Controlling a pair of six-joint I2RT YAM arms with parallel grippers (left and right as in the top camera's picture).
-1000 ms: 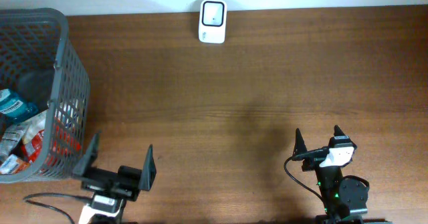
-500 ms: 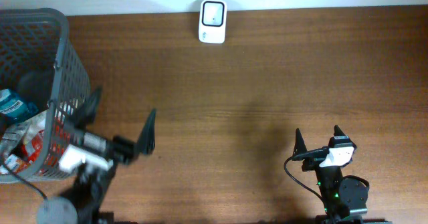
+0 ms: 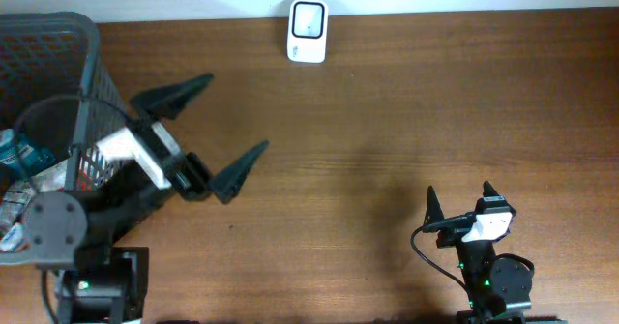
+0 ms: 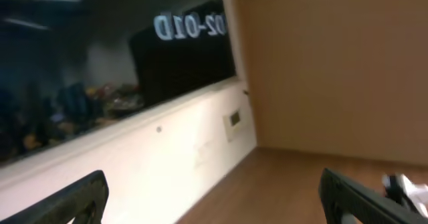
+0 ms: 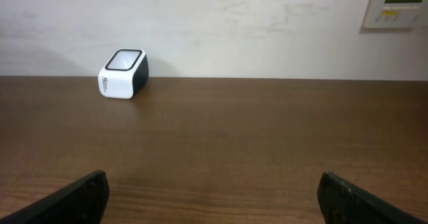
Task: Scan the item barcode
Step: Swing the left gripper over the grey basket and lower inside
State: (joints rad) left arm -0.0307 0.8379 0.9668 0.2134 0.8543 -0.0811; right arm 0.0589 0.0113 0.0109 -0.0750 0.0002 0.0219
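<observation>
Left gripper (image 3: 225,118) spreads its 2 fingers wide beside the basket (image 3: 58,18), holding nothing; right gripper (image 3: 460,196) gapes equally wide, empty.

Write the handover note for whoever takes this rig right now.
Left gripper: open, empty, beside the basket.
Right gripper: open, empty, at the near edge.
Items: all in the basket, far left.
Scanner: at the far edge, middle, nothing in front of it.
Done: nothing picked, nothing scanned.
Left: take one item from the basket, show its barcode to the scanner.
</observation>
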